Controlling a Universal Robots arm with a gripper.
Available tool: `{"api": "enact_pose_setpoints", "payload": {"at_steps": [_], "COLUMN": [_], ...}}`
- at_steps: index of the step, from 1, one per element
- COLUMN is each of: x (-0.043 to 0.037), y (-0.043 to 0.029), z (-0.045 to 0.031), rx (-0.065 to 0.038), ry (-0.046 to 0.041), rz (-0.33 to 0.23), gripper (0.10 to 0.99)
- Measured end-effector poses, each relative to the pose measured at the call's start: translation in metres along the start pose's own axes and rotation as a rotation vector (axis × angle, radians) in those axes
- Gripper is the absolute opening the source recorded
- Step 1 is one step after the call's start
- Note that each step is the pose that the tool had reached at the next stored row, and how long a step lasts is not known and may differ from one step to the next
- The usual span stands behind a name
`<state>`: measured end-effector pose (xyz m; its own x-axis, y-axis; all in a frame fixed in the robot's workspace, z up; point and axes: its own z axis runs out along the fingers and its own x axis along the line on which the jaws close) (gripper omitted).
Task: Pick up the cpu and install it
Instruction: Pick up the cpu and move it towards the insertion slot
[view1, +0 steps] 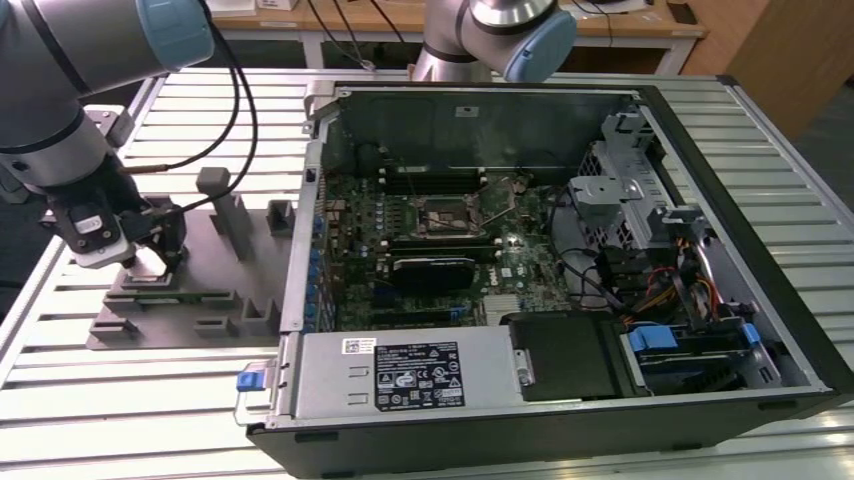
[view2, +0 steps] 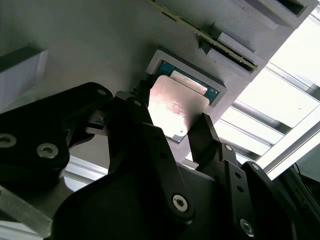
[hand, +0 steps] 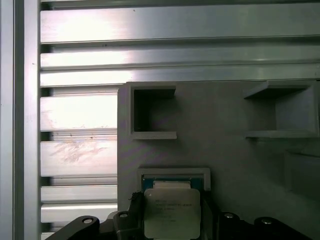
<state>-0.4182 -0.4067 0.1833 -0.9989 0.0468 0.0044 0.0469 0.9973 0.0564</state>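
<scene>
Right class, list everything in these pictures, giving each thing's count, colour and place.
silvery square cpu: one, metal top with green rim, in a fixture recess.
grey plastic fixture: one, on the table, exterior view's left.
open computer case: one, black, lying on the table.
motherboard: one, green, inside the case.
metal-framed socket: one, black, mid-motherboard.
slatted aluminium table: one, silver, under everything.
robot arm: grey, light-blue joint caps, exterior view's left.
gripper: one, black, at the cpu.

In both wrist views I see the cpu (view2: 177, 107) (hand: 171, 210), silvery top, greenish rim, lying flat in a square pocket near one edge of the grey fixture (hand: 225, 150)
</scene>
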Motion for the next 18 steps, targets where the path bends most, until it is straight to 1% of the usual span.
{"api": "enact_pose_setpoints", "payload": {"at_steps": [8,9,14,18], "x": [0.0000,0.0000,0.0000,0.0000], "y": [0.0000,0.0000,0.0000,0.0002], "z": [0.0003,0.0003,0.0002,-0.0039], "rx": [0.000,0.000,0.000,0.000], "ry": [-0.0001,0.0000,-0.0001,-0.0001], "rz": [0.000,0.000,0.000,0.000], "gripper": [0.565,0.545,0.541,0.541]}}
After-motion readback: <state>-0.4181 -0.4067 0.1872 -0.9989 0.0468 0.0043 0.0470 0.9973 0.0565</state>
